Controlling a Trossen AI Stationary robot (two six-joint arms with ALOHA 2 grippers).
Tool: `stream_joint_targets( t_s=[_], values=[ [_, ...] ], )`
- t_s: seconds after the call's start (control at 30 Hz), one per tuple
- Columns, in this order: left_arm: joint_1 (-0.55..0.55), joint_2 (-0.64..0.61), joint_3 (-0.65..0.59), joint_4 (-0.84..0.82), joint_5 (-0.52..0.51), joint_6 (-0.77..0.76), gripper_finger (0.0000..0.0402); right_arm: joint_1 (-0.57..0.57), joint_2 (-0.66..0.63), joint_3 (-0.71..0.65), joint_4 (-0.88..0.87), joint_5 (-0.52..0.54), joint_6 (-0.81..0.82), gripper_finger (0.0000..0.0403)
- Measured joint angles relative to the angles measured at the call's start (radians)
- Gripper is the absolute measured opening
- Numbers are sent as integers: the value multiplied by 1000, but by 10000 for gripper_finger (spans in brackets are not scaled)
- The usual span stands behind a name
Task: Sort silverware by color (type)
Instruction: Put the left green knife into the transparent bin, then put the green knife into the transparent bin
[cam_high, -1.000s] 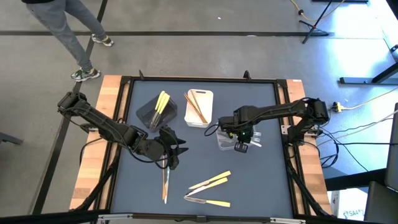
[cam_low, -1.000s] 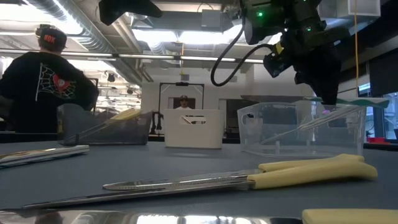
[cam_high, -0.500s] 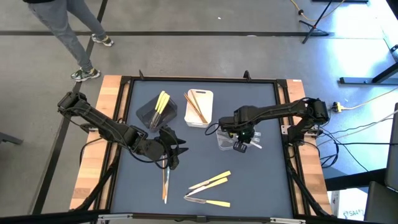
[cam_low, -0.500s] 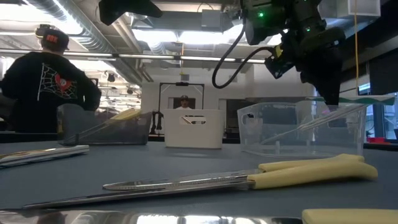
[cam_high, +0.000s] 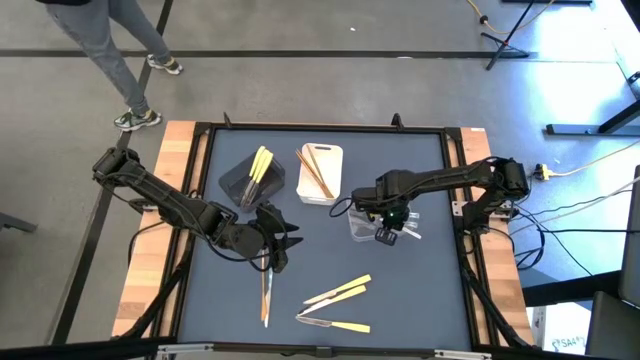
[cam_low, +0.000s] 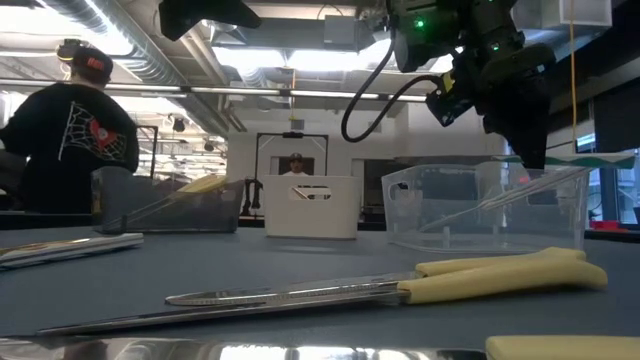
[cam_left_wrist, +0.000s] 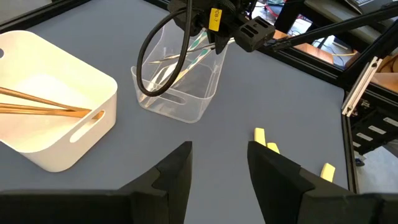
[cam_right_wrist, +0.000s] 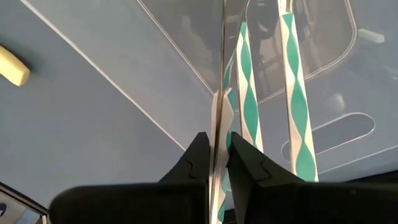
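My right gripper (cam_high: 385, 234) (cam_low: 527, 140) hangs over the clear tray (cam_high: 366, 224) (cam_low: 480, 208), shut on a thin teal-and-white utensil (cam_right_wrist: 216, 118). Two teal-and-white striped pieces (cam_right_wrist: 292, 93) lie beside it in that tray. My left gripper (cam_high: 277, 243) (cam_left_wrist: 219, 169) is open over the table's middle, touching nothing. The black tray (cam_high: 248, 178) holds pale yellow utensils (cam_high: 259, 163). Orange-brown ones (cam_high: 318, 172) (cam_left_wrist: 43, 102) lie in the white tray (cam_high: 322, 160). On the table lie a long utensil (cam_high: 266, 293) and yellow-handled knives (cam_high: 340, 291) (cam_low: 420, 286). My right gripper pinches the teal-and-white utensil's handle between its two fingers (cam_right_wrist: 198, 155), coming from above and pointing down into the clear tray. The utensil leans slanted in the tray (cam_low: 500, 200). Its upper end sticks over the rim; its lower end is down inside.
A third yellow-handled knife (cam_high: 338, 324) lies near the table's near edge. The three trays stand in a row across the far half. A black frame (cam_high: 200, 140) rims the table. A person (cam_low: 70, 130) stands beyond the far left corner.
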Motion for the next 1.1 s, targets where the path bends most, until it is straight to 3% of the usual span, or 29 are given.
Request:
stream_joint_targets(
  t_s=[0.23, 0.57, 1.1],
  values=[
    [0, 0, 0, 0, 0, 0, 149, 0, 0, 0, 0, 0, -3, 27],
    [0, 0, 0, 0, 0, 0, 149, 0, 0, 0, 0, 80, -3, 111],
    [0, 0, 0, 0, 12, -30, 149, 0, 0, 0, -5, 87, -2, 117]
  ],
)
